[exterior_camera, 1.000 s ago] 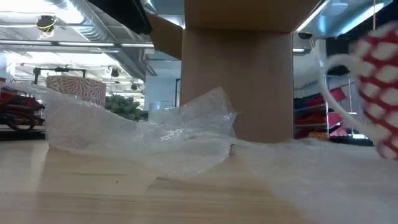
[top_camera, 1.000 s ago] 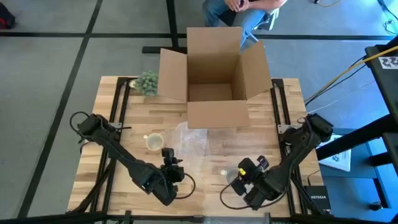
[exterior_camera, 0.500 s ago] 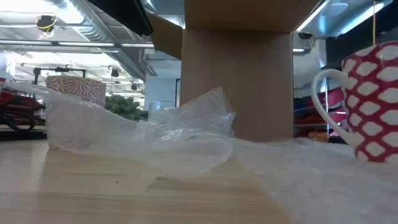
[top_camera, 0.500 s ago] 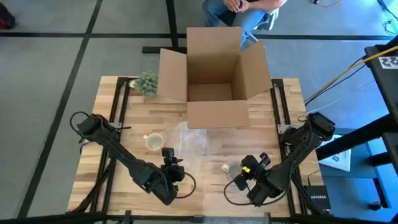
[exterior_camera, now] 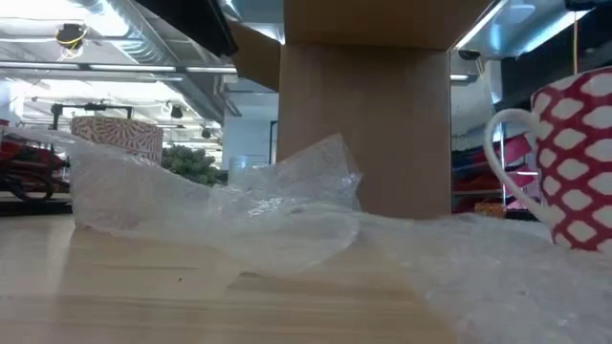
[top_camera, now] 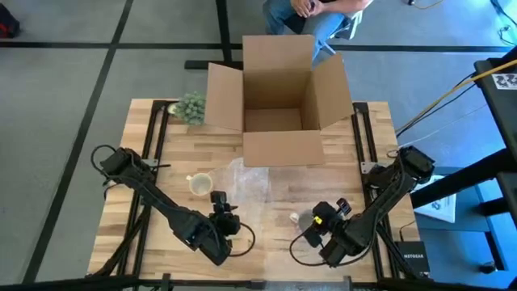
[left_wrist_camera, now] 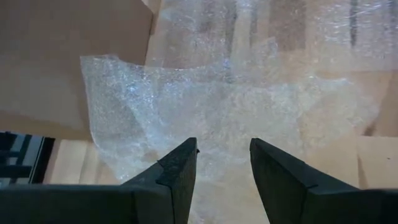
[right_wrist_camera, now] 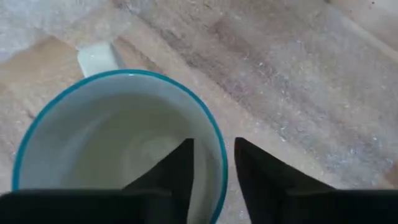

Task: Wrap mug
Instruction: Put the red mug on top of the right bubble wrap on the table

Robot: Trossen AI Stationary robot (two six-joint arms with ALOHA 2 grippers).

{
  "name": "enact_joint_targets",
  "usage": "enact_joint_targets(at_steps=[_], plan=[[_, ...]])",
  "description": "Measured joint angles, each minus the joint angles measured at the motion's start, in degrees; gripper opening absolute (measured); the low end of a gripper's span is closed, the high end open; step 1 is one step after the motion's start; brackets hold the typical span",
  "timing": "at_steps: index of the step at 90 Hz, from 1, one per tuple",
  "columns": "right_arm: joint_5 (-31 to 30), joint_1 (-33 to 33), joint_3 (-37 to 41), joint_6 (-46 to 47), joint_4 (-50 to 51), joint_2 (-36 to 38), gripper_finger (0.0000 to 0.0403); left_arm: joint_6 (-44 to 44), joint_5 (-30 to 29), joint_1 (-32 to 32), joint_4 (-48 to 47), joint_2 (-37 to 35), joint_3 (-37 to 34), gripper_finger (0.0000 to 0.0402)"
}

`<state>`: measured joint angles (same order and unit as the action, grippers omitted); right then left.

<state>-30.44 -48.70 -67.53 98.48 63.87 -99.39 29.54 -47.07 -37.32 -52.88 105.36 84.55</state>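
Observation:
A red mug with a white diamond pattern (exterior_camera: 576, 162) stands upright on the right part of the bubble wrap (exterior_camera: 287, 215), its white handle toward the table's left. From above it shows a teal rim and a white inside (right_wrist_camera: 118, 155). My right gripper (right_wrist_camera: 214, 142) is over it at the near right (top_camera: 313, 221), open around its rim. My left gripper (left_wrist_camera: 224, 144) stands open at the near left (top_camera: 218, 200), just short of the bubble wrap's near edge (left_wrist_camera: 217, 118), with nothing between its fingers. My right gripper has the mug's rim (right_wrist_camera: 216, 140) between its fingers, on the side away from the handle. One finger is inside the mug and one is outside. The fingers come from above, pointing down. The mug stands upright with its base on the bubble wrap.
An open cardboard box (top_camera: 279, 105) stands at the far middle of the table. A green plant (top_camera: 191, 107) sits to its left. Another round red-and-white thing (top_camera: 199, 184) rests at the wrap's left end. A person (top_camera: 311, 12) sits beyond the far edge.
My right gripper has brought the mug down and slightly toward the table's far side and right. The mug has come down and now stands on the bubble wrap, upright.

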Motion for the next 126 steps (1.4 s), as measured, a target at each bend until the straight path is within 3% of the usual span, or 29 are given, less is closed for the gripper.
enact_joint_targets(at_steps=[29, 41, 53, 83, 104, 126], plan=[[3.21, -0.09, -2.18, -5.46, -0.95, 3.26, 0.0199, -0.01, 1.38, 0.18, 0.07, 0.00, 0.02, 0.0134], [3.62, -0.63, -5.17, -9.99, -0.59, 4.88, 0.0206, -1.25, 7.57, 1.50, 1.42, 0.02, 0.02, 0.0134], [3.13, -2.06, -7.32, -14.81, -0.89, 5.09, 0.0207, -5.08, 12.98, 3.38, 8.72, 0.02, 0.02, 0.0134], [-0.84, -7.06, -7.87, -14.91, -4.47, 4.74, 0.0207, -15.37, 29.91, 7.46, 28.45, 4.94, 0.11, 0.0134], [-2.68, -7.96, -7.80, -14.95, -7.25, 3.89, 0.0207, -15.16, 25.07, 9.95, 31.73, 12.34, 0.09, 0.0134], [-4.38, -7.94, -7.80, -16.98, -7.28, 3.80, 0.0207, -19.15, 28.24, 14.36, 38.95, 17.28, 0.02, 0.0134]])
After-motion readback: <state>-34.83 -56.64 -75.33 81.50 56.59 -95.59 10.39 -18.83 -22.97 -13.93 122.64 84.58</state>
